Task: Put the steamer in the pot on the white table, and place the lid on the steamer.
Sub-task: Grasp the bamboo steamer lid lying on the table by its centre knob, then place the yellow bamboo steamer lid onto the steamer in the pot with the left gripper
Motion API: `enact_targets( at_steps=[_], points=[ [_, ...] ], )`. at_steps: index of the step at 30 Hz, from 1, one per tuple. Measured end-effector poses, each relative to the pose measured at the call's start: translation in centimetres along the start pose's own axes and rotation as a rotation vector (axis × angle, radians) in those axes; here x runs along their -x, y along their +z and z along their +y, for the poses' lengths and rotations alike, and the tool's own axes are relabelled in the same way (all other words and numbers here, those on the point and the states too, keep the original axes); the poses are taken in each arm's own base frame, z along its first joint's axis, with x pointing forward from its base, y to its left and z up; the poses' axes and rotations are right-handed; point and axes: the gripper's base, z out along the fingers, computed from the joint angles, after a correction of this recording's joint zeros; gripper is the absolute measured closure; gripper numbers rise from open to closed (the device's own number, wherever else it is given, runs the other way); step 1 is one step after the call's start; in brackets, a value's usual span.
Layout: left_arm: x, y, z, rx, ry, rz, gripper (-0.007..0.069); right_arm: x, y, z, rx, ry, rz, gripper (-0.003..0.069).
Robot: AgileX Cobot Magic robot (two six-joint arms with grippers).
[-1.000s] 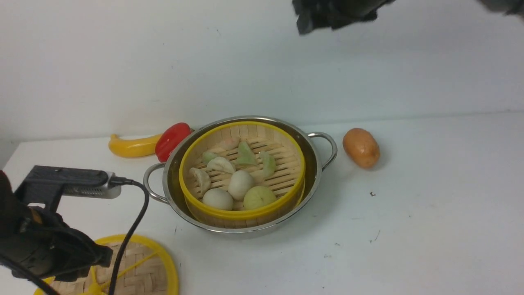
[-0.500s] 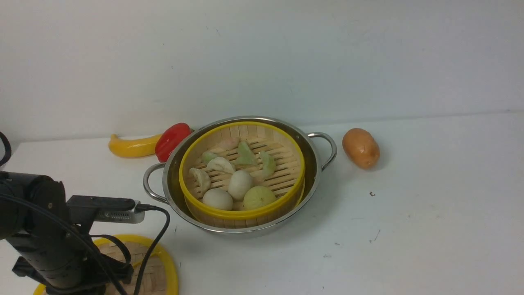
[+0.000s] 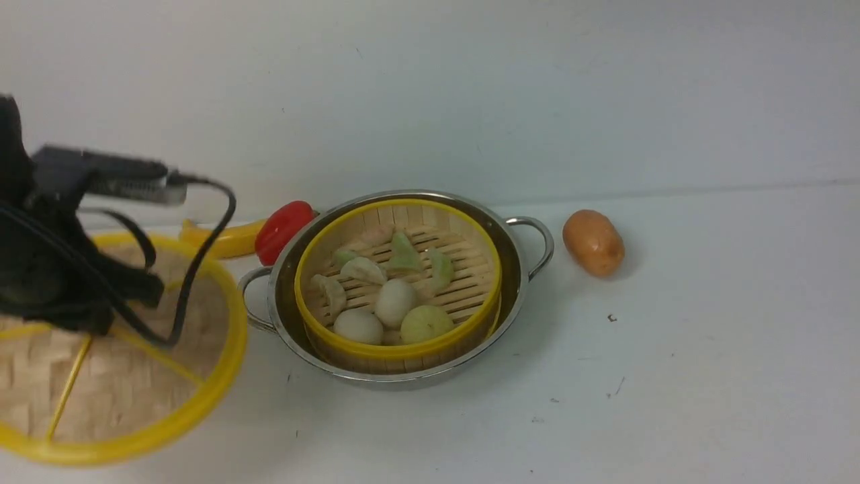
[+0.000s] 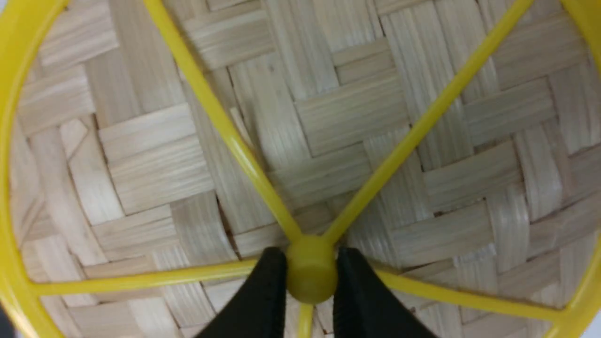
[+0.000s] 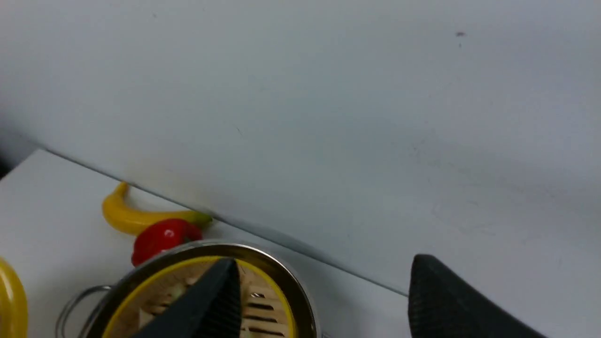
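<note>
Newly lifted lid [image 3: 121, 376] in left claw [image 4: 310, 281], steamer [image 3: 396, 351] in pot [image 3: 531, 232], pepper [image 3: 282, 228], banana [image 3: 225, 242] behind

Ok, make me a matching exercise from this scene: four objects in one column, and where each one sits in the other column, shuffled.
Things
1. flat woven bamboo lid with yellow rim
2. round slatted bamboo steamer
3. oval orange-brown potato
4. shiny red pepper

Places
A. on the white table, right of the shiny steel pot
B. beside the yellow banana
C. clamped at its centre in the left hand
D. inside the pot

Pairs: 1-C, 2-D, 3-A, 4-B
</note>
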Motion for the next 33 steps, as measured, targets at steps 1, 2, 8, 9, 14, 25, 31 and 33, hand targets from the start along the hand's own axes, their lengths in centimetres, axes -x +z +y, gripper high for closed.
enact_targets(
  at_steps=[1, 2, 8, 9, 14, 25, 31, 33],
  points=[
    [1.3, -1.0, -0.8, -0.040, 0.022, -0.054, 0.0510, -0.2, 0.0, -0.1, -0.013, -0.005, 0.012, 0.0190],
    [2.7, -1.6, -1.7, -0.080, 0.047, -0.100, 0.0510, -0.4, -0.1, -0.2, -0.021, -0.008, 0.020, 0.0190],
    [8.5, -0.1, -7.6, -0.184, 0.193, -0.141, 0.0510, -0.8, -2.8, -0.2, -0.044, -0.018, 0.008, 0.0190],
    [9.1, 1.2, -9.0, -0.183, 0.227, -0.111, 0.0510, -0.7, -3.7, -0.2, -0.046, -0.020, -0.005, 0.0190],
    [10.6, 4.5, -12.7, -0.162, 0.331, -0.054, 0.0510, -0.8, -6.5, -0.3, -0.084, -0.038, -0.041, 0.0190],
    [11.0, 7.8, -15.7, -0.196, 0.403, -0.007, 0.0510, -1.1, -8.4, -0.7, -0.143, -0.059, -0.058, 0.0190],
    [11.1, 8.7, -16.6, -0.235, 0.422, -0.024, 0.0510, -1.1, -8.4, -0.7, -0.149, -0.061, -0.058, 0.0190],
    [11.0, 8.9, -16.8, -0.238, 0.423, -0.020, 0.0510, -1.1, -8.4, -0.8, -0.155, -0.063, -0.058, 0.0190]
  ],
)
